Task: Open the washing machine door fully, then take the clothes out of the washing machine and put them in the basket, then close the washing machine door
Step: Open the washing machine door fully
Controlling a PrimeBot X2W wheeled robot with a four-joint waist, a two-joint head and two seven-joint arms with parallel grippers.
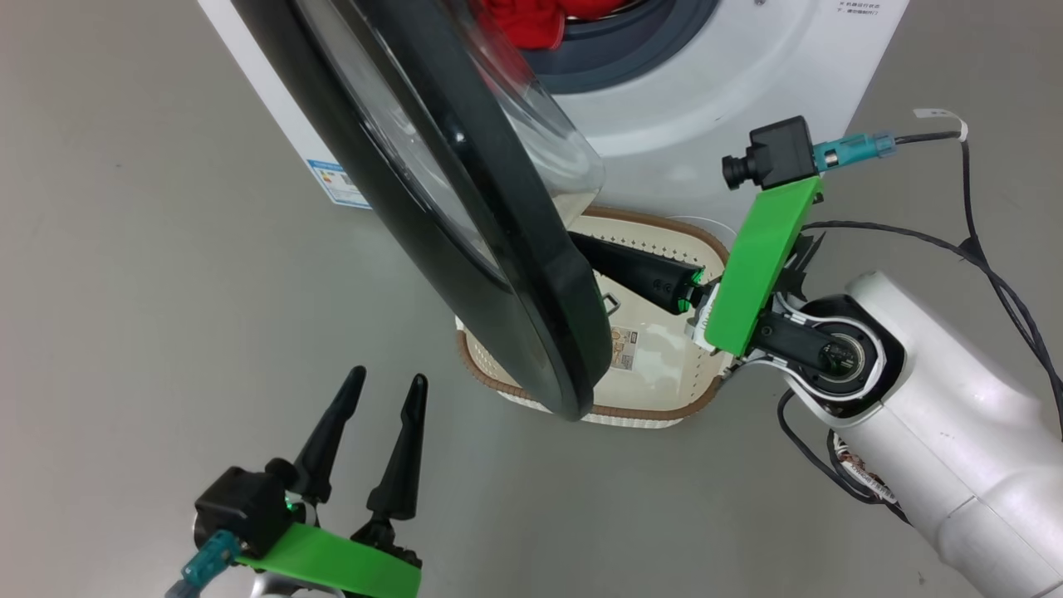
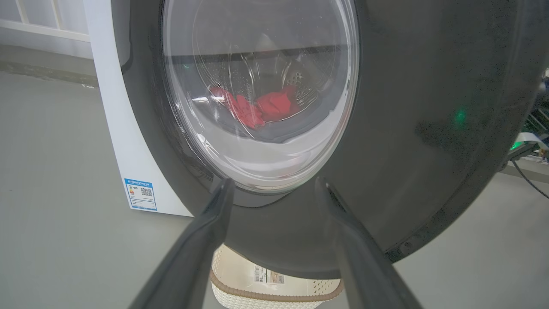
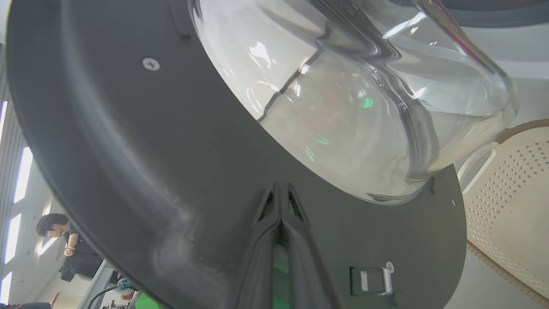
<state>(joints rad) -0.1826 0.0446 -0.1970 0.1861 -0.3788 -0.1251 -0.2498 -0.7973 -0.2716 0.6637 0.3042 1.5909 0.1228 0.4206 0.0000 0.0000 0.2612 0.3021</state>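
Head view: washing machine door point(image 1: 515, 249) stands part open, swung out from the white washing machine point(image 1: 706, 108). Its black rim hangs over the near-left part of the basket point(image 1: 664, 228), which sits on the grey floor point(image 1: 124, 291) just in front of the machine. Red clothes point(image 1: 523, 21) lie in the drum mouth, at the top edge of the view. What shows of the basket's inside is bare cream plastic with a sticker point(image 1: 623, 349) on the bottom. Left gripper point(image 1: 388, 375) at lower left is over the floor, fingers spread wide, gripping nothing, apart from the door. Right gripper point(image 1: 614, 262) reaches in above the basket, with its tips hidden behind the door rim.

Left wrist view: left gripper point(image 2: 274, 182) has its fingers wide apart with nothing between them, pointing at the door's outer face point(image 2: 429, 107). Through the glass the red clothes point(image 2: 266, 107) sit low in the perforated steel drum point(image 2: 300, 81). The basket point(image 2: 274, 296) shows below the door's bottom edge. A blue label point(image 2: 140, 194) is on the machine's side point(image 2: 116, 128).

Right wrist view: right gripper point(image 3: 281, 189) has its fingers pressed together with nothing held. The tips are at the door's black inner face point(image 3: 128, 150), just below the glass bowl point(image 3: 343, 107) — probably touching, contact hard to confirm. A metal latch point(image 3: 373, 281) is on the rim near the fingers. The perforated basket wall point(image 3: 506, 193) is at the right. A person point(image 3: 60, 240) is in the background at the lower left.
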